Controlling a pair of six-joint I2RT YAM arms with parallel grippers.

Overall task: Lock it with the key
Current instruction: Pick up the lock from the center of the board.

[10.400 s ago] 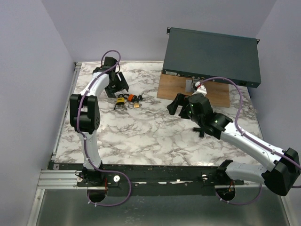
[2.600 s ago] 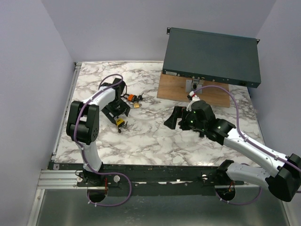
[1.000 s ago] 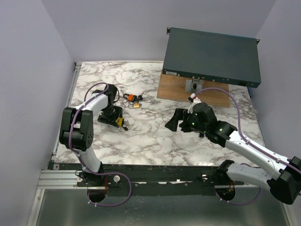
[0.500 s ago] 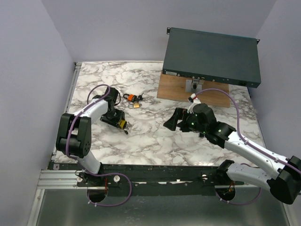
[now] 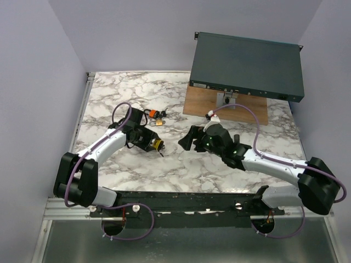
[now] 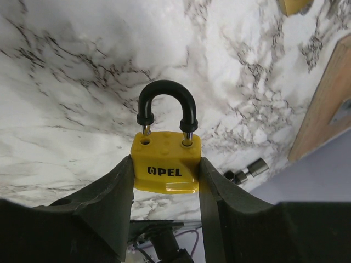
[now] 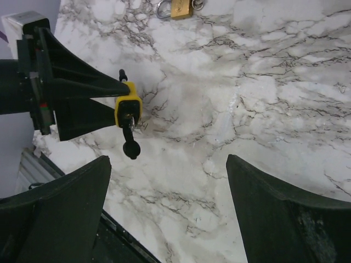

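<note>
My left gripper (image 5: pixel 156 143) (image 6: pixel 165 160) is shut on the sides of a yellow padlock (image 6: pixel 164 167) (image 5: pixel 157 144) marked OPEL, held just above the marble table (image 5: pixel 181 164). Its black shackle (image 6: pixel 164 101) sticks out past the fingertips, and one leg stands clear of its hole. In the right wrist view the padlock (image 7: pixel 128 107) sits up and to the left of my right gripper (image 7: pixel 168 157) (image 5: pixel 188 141), which is open and empty, a short way to the padlock's right. I can make out a key with a black head.
An orange padlock (image 5: pixel 152 113) and a brass padlock (image 5: pixel 159 121) (image 7: pixel 180 8) lie on the table behind the left gripper. A wooden board (image 5: pixel 219 104) under a dark metal box (image 5: pixel 247 66) stands at the back right. The table's near rail (image 5: pixel 181 200) runs below.
The left gripper has closed on the yellow padlock and carried it right, toward the table's middle. The right arm has stretched left, bringing its gripper close to the padlock.
</note>
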